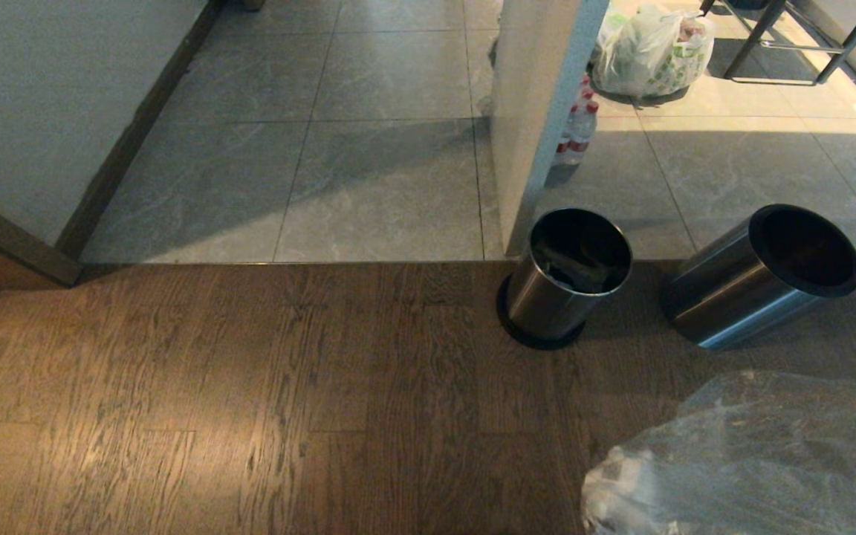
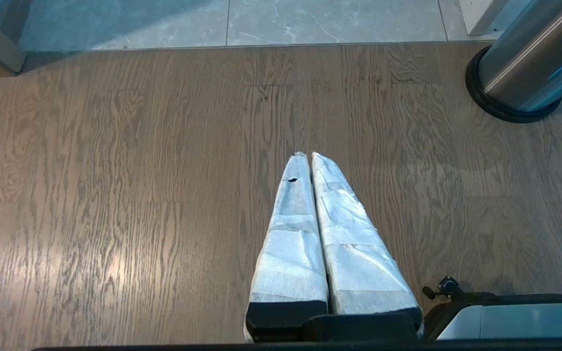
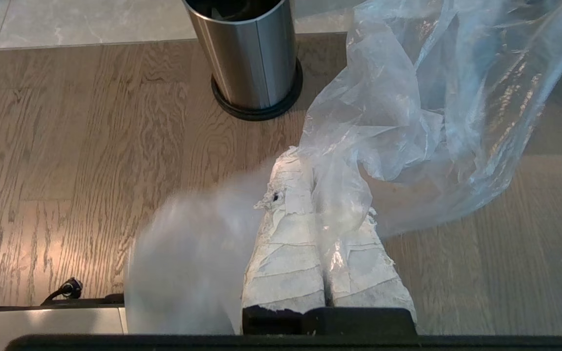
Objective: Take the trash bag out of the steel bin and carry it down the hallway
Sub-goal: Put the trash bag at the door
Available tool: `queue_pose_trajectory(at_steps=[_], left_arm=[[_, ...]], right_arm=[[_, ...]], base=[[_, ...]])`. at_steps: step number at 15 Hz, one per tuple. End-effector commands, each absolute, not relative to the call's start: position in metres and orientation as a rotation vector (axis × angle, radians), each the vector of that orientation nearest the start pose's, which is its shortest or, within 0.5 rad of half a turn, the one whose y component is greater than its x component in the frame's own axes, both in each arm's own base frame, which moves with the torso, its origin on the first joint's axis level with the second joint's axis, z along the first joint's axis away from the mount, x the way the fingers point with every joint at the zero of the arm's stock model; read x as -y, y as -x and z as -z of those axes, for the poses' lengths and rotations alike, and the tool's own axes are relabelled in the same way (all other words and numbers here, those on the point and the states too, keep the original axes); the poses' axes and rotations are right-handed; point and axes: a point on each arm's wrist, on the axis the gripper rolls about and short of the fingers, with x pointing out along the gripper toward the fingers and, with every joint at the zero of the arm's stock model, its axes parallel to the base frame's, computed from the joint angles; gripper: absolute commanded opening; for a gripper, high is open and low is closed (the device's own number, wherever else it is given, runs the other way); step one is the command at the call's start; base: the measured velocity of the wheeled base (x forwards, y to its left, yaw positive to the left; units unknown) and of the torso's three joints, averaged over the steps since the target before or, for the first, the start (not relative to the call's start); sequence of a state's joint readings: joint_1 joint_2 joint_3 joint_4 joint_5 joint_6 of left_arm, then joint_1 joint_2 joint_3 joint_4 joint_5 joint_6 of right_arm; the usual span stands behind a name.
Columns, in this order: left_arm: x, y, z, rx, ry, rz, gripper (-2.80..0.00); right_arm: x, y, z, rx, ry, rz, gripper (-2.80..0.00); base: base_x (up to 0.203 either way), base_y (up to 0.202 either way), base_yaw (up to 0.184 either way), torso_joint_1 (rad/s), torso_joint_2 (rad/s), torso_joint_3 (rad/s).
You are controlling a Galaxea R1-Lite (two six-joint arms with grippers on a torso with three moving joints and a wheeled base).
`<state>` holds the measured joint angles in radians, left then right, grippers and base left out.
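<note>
The clear, crinkly trash bag (image 1: 755, 461) hangs at the near right of the head view, above the wooden floor, with my right gripper's white-taped fingers showing through its lower left. In the right wrist view my right gripper (image 3: 305, 161) is shut on a fold of the trash bag (image 3: 432, 112), which billows away from the taped fingers. Two steel bins stand at the floor's edge: one upright with a black base (image 1: 565, 279) (image 3: 251, 58), one with a thick black rim (image 1: 766, 275). My left gripper (image 2: 310, 155) is shut and empty over bare wood. The tiled hallway (image 1: 368, 148) lies beyond.
A white pillar (image 1: 536, 111) stands just behind the black-based bin. Water bottles (image 1: 580, 130) and a white shopping bag with green print (image 1: 651, 52) sit past it, near metal furniture legs (image 1: 785, 37). A wall with dark baseboard (image 1: 138, 126) borders the left.
</note>
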<state>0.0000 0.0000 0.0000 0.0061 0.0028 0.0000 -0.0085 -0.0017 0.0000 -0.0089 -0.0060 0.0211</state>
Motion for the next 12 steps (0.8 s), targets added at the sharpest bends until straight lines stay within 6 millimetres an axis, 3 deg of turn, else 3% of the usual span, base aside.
queue_pose_trajectory(at_steps=[1, 5, 12], left_arm=[[-0.0001, 0.0228, -0.0749, -0.006, 0.0, -0.003, -2.8], [-0.0001, 0.0228, -0.075, -0.005, -0.003, -0.003, -2.8], [-0.0001, 0.0228, -0.075, -0.005, 0.002, -0.003, -2.8]], right_arm=[[-0.0001, 0.0227, -0.076, 0.008, -0.021, 0.015, -2.8], [-0.0001, 0.0227, -0.076, 0.008, -0.021, 0.015, -2.8], [0.0, 0.0227, -0.076, 0.008, -0.021, 0.014, -2.8]], base=[[0.0, 0.0, 0.0, 0.0, 0.0, 0.0], [0.0, 0.0, 0.0, 0.001, 0.0, 0.039], [0.0, 0.0, 0.0, 0.001, 0.0, 0.186]])
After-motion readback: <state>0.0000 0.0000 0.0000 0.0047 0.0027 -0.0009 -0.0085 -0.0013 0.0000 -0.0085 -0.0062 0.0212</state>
